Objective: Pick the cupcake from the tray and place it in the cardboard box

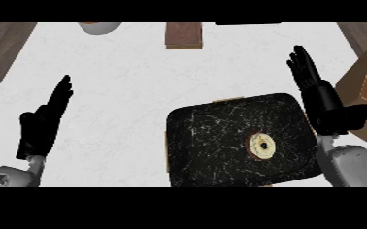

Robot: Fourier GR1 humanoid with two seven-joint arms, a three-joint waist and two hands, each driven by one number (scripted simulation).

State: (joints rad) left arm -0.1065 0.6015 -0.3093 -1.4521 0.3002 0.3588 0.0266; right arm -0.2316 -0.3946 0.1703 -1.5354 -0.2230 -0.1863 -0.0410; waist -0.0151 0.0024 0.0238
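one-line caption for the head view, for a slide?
Both hands, left and right, open over the white counter; cupcake sits on the black tray.

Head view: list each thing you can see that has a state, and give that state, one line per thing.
Cupcake: on the tray, not yet picked.
Tray: flat on the counter, holding the cupcake.
Cardboard box: at the right edge, mostly out of view.
Left hand: open, holding nothing.
Right hand: open, beside the tray, holding nothing.
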